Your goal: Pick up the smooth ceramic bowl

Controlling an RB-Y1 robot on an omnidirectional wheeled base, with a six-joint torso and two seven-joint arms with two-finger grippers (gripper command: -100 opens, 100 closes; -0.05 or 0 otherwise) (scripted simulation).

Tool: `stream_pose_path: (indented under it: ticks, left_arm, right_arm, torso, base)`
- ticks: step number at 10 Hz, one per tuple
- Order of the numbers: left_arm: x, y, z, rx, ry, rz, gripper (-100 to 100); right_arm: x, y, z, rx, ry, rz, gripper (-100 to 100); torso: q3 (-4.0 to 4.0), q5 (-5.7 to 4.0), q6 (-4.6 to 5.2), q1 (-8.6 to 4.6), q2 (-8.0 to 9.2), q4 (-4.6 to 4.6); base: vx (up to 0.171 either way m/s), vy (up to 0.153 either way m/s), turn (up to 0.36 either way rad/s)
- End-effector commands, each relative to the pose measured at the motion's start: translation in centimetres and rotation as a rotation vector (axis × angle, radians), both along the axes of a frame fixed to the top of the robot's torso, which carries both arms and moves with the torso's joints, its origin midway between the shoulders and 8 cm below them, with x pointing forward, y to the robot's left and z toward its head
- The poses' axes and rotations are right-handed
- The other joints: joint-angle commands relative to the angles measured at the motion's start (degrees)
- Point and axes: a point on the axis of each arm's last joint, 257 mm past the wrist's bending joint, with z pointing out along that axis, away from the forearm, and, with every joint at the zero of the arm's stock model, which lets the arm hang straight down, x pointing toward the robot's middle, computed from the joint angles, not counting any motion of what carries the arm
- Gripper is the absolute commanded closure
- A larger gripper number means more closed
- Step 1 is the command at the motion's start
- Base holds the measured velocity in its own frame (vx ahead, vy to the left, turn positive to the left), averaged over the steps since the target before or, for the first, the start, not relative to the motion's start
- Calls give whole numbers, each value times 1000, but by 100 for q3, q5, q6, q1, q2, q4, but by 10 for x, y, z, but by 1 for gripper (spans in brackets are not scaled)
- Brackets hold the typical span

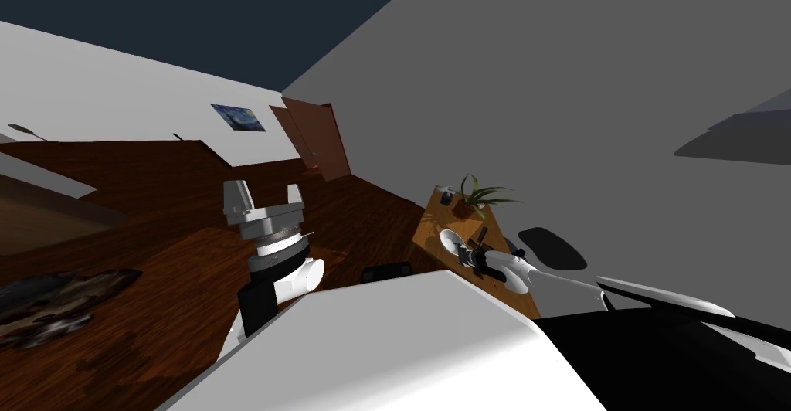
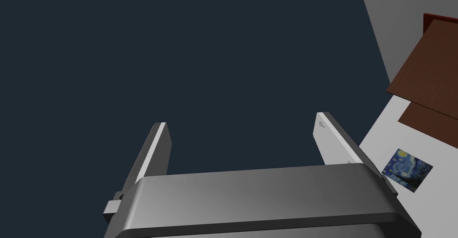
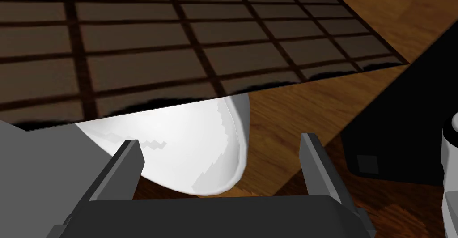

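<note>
A plain white bowl point(image 1: 450, 239) sits on a small wooden table point(image 1: 432, 225) to my right, by the wall. In the right wrist view the bowl point(image 3: 179, 150) lies close between the spread fingers, reaching past the left one and clear of the finger by the dark box. My right gripper point(image 3: 221, 159) is open, and its fingers do not press the bowl. In the head view the right gripper point(image 1: 473, 250) reaches over the table at the bowl. My left gripper point(image 1: 263, 198) is raised in front of my chest, open and empty.
A potted green plant point(image 1: 479, 195) stands on the table behind the bowl, with a small dark item point(image 1: 446, 196) at the far corner. A dark box point(image 3: 393, 128) lies beside the bowl. A brown door point(image 1: 317, 137) stands in the corner; a patterned rug point(image 1: 54, 302) lies on the floor.
</note>
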Motion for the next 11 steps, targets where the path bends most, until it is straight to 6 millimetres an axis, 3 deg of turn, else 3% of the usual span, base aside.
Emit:
stream_pose_path:
  ticks: [1,3,4,8,9,10,11]
  left_arm:
    - [0,0,0,0,0,0,0]
    - [0,0,0,0,0,0,0]
    - [0,0,0,0,0,0,0]
    - [0,0,0,0,0,0,0]
    - [0,0,0,0,0,0,0]
    - [0,0,0,0,0,0,0]
    - [0,0,0,0,0,0,0]
  right_arm:
    - [0,1,-8,-4,-2,-9,-100]
    - [0,3,-10,-4,-2,-12,-100]
    - [0,3,-11,-5,-2,-12,100]
    - [0,3,-11,-4,-2,-13,100]
    - [-1,3,-11,-4,-2,-13,0]
    - [0,0,-2,-2,-1,-3,100]
    - [1,-1,1,-1,0,1,100]
  torso:
    - [0,0,0,0,0,0]
    - [-1,-1,1,-7,-2,-1]
    - [0,0,2,-2,0,0]
    - [2,4,0,5,4,1]
    - [3,5,0,7,5,2]
    - [3,6,0,8,5,2]
    - [6,12,6,14,10,3]
  base:
    - [14,-25,74]
    - [11,-21,33]
    - [0,0,0]
    - [-1,0,-3]
    - [0,0,0]
    - [-7,17,-81]
    - [-12,26,-76]
